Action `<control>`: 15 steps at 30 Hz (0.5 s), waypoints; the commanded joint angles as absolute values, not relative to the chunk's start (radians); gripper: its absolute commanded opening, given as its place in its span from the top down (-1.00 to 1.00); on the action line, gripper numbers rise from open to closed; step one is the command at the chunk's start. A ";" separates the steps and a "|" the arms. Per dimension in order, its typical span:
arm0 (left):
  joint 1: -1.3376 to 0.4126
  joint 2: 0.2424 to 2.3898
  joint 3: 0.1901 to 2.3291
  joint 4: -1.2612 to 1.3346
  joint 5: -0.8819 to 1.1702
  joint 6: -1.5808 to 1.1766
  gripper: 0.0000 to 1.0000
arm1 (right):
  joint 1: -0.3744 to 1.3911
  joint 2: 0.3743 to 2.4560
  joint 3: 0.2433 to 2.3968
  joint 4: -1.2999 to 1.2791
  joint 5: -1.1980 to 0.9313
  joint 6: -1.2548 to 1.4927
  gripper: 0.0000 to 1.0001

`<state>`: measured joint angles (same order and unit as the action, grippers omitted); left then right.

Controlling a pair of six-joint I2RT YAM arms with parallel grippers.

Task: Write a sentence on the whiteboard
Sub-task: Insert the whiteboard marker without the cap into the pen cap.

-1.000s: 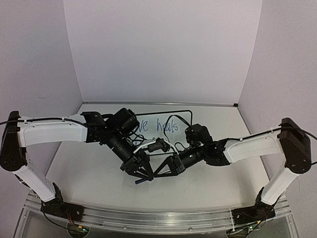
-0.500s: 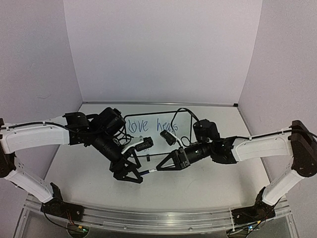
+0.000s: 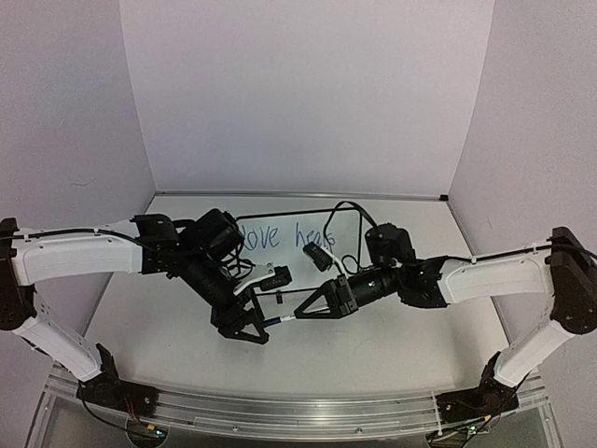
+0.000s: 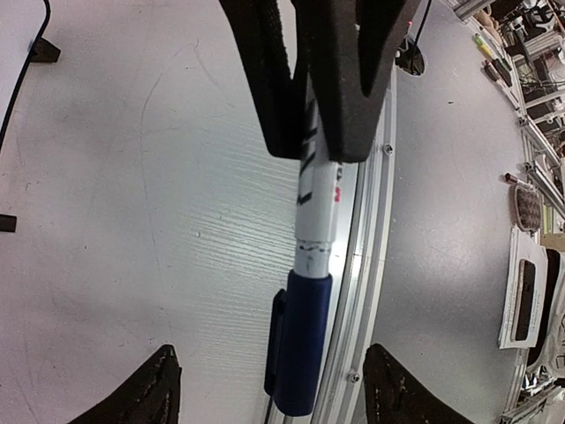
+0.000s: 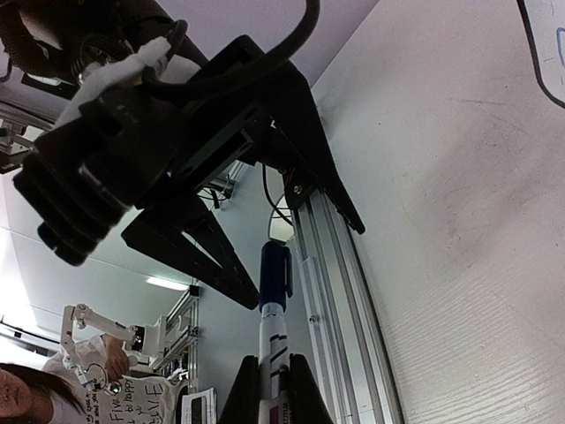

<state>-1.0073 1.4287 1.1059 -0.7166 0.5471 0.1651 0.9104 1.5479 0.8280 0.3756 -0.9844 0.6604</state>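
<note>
Fig.: right tool (image 4: 313, 146) pinching marker (image 4: 318, 203) just behind cap (image 4: 300, 344) | left tool (image 4: 274, 393) spread, flanking cap, clear of it | likely cap handling: move along cap's axis, avoid sideways knocks

You'll find the whiteboard (image 3: 284, 220), white with a thin black frame, toward the back of the table (image 3: 392, 355). Its blue sentence (image 3: 297, 237) reads "love heals", the rest hidden.

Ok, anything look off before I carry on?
Nothing stands out. The capped marker sits straight in the right gripper, the left gripper is open either side of its cap, and the writing on the whiteboard looks clean.
</note>
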 commanded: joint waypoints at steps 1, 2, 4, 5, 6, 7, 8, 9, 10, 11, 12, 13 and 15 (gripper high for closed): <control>-1.012 1.436 1.158 -0.724 0.575 0.182 -0.20 | 0.909 1.521 0.827 0.416 -0.988 0.670 1.00; -1.012 1.437 1.160 -0.721 0.582 0.182 -0.15 | 0.909 1.524 0.828 0.416 -0.988 0.671 1.00; -1.012 1.442 1.163 -0.718 0.594 0.182 -0.01 | 0.910 1.528 0.830 0.416 -0.990 0.672 1.00; -1.012 1.446 1.165 -0.718 0.601 0.183 0.07 | 0.909 1.531 0.831 0.416 -0.991 0.672 1.00; -1.013 1.449 1.166 -0.718 0.608 0.183 0.18 | 0.909 1.534 0.832 0.416 -0.991 0.671 1.00; -1.013 1.453 1.168 -0.719 0.615 0.185 0.28 | 0.909 1.534 0.833 0.416 -0.991 0.672 1.00; -1.012 1.458 1.170 -0.721 0.623 0.188 0.38 | 0.909 1.534 0.834 0.417 -0.991 0.672 1.00; -1.013 1.462 1.172 -0.724 0.632 0.190 0.48 | 0.909 1.534 0.834 0.417 -0.991 0.672 1.00; -1.014 1.463 1.174 -0.727 0.637 0.193 0.58 | 0.910 1.534 0.834 0.417 -0.991 0.672 1.00; -1.014 1.463 1.174 -0.728 0.641 0.196 0.67 | 0.910 1.534 0.834 0.417 -0.993 0.672 1.00; -1.014 1.462 1.173 -0.728 0.644 0.198 0.80 | 0.909 1.535 0.834 0.417 -0.995 0.672 1.00; -1.014 1.461 1.173 -0.727 0.647 0.199 0.96 | 0.910 1.536 0.834 0.417 -0.995 0.672 1.00; -1.014 1.460 1.172 -0.724 0.660 0.200 1.00 | 0.910 1.539 0.834 0.416 -0.998 0.673 1.00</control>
